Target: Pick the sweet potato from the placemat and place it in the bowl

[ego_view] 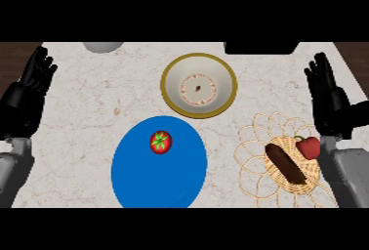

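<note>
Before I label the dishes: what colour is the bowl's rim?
The bowl has an olive-gold rim around a cream inside, clearest in the head view.

**A kitchen counter laid with food and tableware**

This is a kitchen, seen steeply from above. The pale marble-patterned counter (pixel 93 112) fills the view, with dark wood (pixel 16 51) showing past its left edge. Tableware and produce sit on it: a gold-rimmed bowl (pixel 169 93), a blue plate (pixel 158 180) carrying a tomato (pixel 161 142), and a woven wicker placemat (pixel 252 161) holding a sweet potato (pixel 284 162) and a red pepper (pixel 309 147) (the two lie just beside each other).
</note>
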You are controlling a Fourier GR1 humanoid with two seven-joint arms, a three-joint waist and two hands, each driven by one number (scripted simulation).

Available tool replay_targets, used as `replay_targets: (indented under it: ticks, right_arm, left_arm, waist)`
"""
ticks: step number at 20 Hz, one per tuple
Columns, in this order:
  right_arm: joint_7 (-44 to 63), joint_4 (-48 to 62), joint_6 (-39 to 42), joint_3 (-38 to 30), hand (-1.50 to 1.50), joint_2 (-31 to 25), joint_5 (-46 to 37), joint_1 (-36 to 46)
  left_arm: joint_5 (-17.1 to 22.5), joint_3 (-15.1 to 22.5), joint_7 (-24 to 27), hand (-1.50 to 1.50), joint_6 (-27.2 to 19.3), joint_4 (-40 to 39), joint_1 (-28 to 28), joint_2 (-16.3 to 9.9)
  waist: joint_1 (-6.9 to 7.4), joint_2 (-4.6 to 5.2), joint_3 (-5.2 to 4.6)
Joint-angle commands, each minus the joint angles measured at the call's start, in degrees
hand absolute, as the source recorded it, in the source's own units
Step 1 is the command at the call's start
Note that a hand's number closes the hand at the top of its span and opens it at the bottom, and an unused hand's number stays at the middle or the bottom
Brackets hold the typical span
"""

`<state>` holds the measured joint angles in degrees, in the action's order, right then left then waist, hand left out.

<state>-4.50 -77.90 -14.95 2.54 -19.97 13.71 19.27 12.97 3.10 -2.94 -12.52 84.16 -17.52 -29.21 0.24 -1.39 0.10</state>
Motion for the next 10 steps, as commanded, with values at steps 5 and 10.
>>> replay_targets:
  ticks: [5,10]
  right_arm:
    - [-0.11,-7.45,26.2,29.76,-1.5,1.26,-6.11,-1.15]
    - [-14.78,-17.71,16.32,38.18,-1.5,-7.29,-30.18,-3.62]
  left_arm:
    - [1.47,-1.0,1.81,0.0,-0.1,1.91,-1.26,1.71]
    - [3.75,-4.08,3.11,0.0,-0.18,-0.05,2.49,2.13]
  waist:
    - [5.63,1.13,-0.55]
    - [-0.82,-0.09,-0.21]
